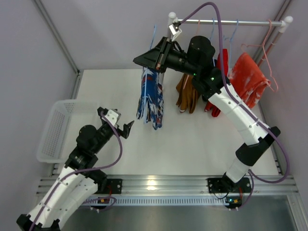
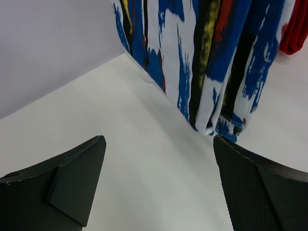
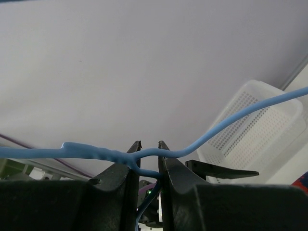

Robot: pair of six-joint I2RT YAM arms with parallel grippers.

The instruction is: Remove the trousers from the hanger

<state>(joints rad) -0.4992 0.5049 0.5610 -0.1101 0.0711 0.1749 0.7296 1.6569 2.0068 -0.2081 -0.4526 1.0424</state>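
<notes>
Cloth trousers, smooth coated hanger

Blue-white-red patterned cloth trousers: top cut off, left wrist view. Light-blue wire hanger: both ends cut off, right wrist view.

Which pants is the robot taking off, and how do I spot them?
Find the metal rail at the back of the table. At its left end hang the trousers, under the right gripper that pinches their blue hanger. They are blue with white and red splashes, while the brown pair next to them is plain.

Trousers on hanger, basket left
</notes>
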